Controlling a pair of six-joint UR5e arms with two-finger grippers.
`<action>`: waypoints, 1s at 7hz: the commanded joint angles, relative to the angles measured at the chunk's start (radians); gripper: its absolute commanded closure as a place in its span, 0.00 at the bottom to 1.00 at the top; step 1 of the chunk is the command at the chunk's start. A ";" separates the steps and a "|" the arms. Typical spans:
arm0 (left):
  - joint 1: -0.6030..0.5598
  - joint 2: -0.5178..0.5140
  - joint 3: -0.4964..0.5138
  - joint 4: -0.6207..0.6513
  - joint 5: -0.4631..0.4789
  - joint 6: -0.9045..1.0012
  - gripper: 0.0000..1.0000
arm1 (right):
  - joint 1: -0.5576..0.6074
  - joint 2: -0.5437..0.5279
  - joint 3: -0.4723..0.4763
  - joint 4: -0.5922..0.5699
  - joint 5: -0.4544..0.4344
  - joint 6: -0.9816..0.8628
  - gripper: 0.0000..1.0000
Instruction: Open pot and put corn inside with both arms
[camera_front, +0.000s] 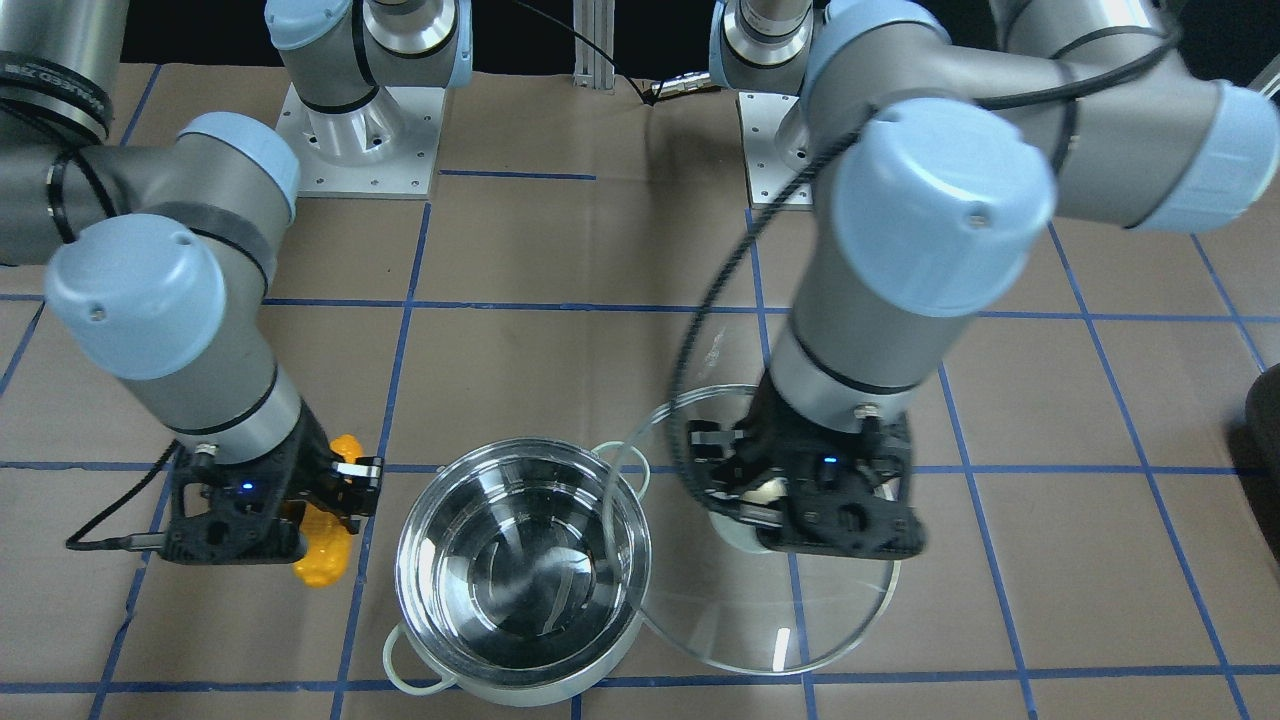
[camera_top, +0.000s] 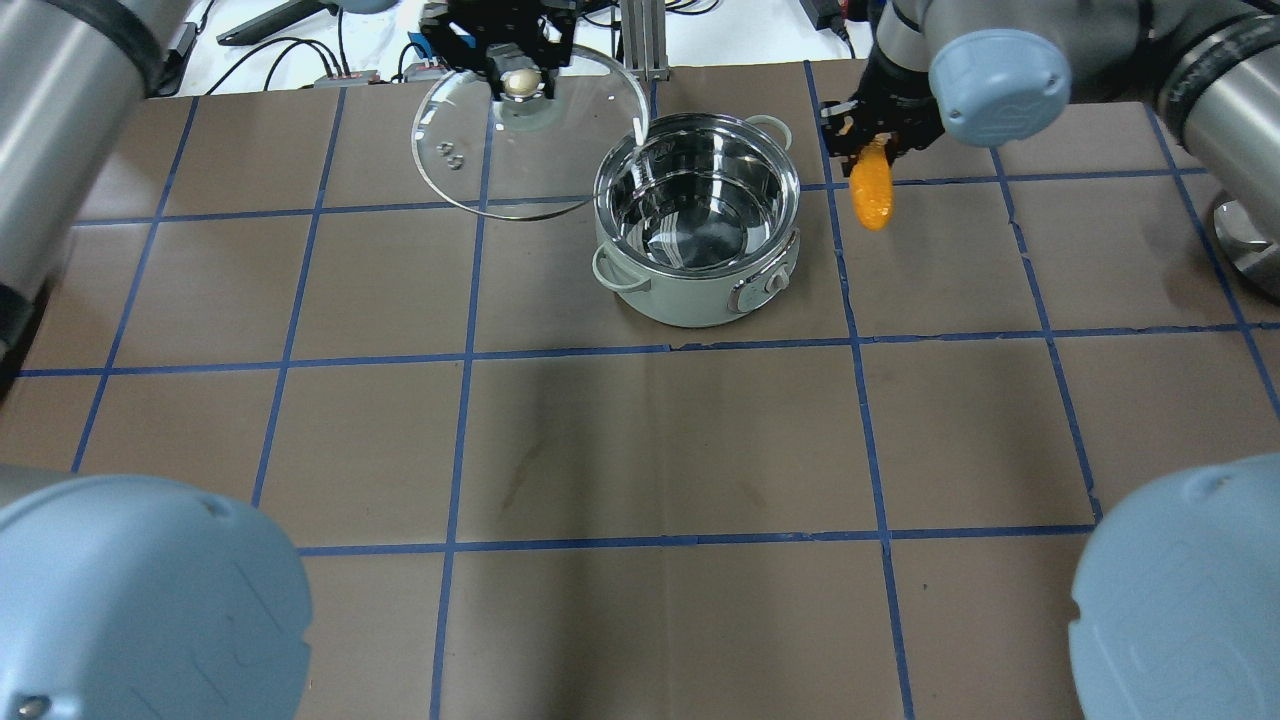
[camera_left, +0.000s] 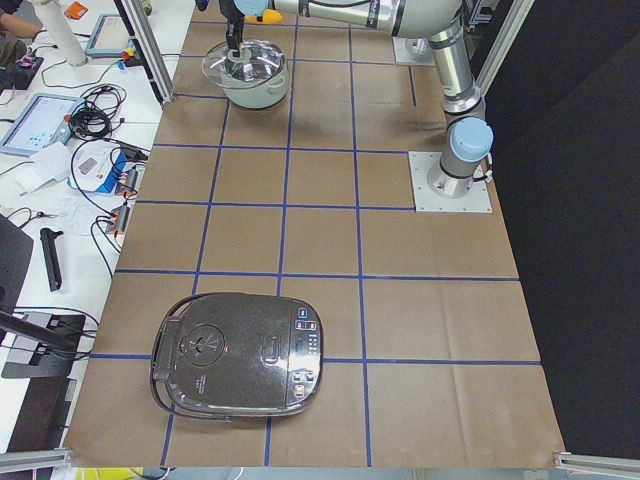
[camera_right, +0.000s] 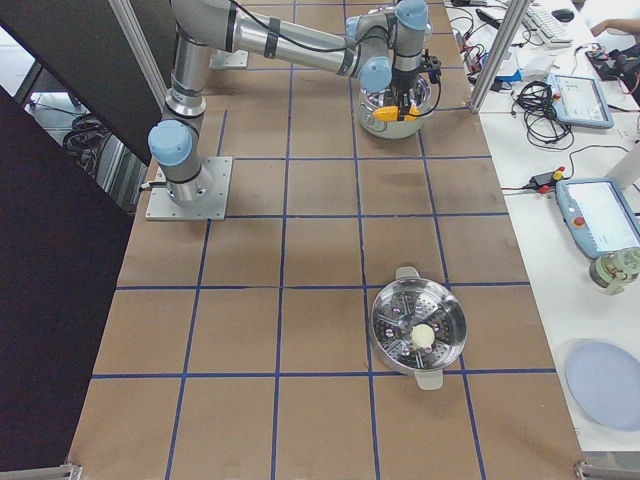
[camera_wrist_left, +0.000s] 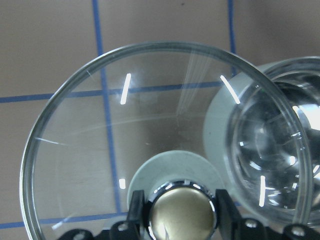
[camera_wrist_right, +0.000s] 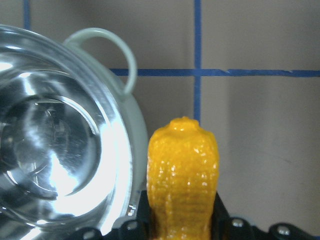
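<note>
The steel pot (camera_top: 690, 300) stands open and empty, also in the front view (camera_front: 520, 585). My left gripper (camera_top: 519, 80) is shut on the pale knob (camera_wrist_left: 180, 215) of the glass lid (camera_top: 560, 150). It holds the lid tilted beside the pot, with the lid's edge (camera_front: 760, 630) over the pot's rim. My right gripper (camera_top: 868, 145) is shut on the orange-yellow corn (camera_top: 873, 190). It holds the corn (camera_wrist_right: 182, 170) above the table just beside the pot's other side, near a loop handle (camera_wrist_right: 120, 55).
A black rice cooker (camera_left: 240, 355) sits far off at the table's left end. A steel steamer pot (camera_right: 418, 333) stands toward the right end. The two arm bases (camera_front: 355, 130) are bolted behind the pot.
</note>
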 joint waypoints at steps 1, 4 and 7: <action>0.193 0.014 -0.164 0.068 -0.009 0.160 0.79 | 0.138 0.092 -0.047 -0.057 0.034 0.164 0.89; 0.240 -0.014 -0.425 0.460 -0.029 0.250 0.79 | 0.193 0.186 -0.040 -0.140 0.030 0.160 0.89; 0.281 -0.047 -0.458 0.493 -0.035 0.251 0.71 | 0.193 0.257 -0.038 -0.235 0.019 0.149 0.75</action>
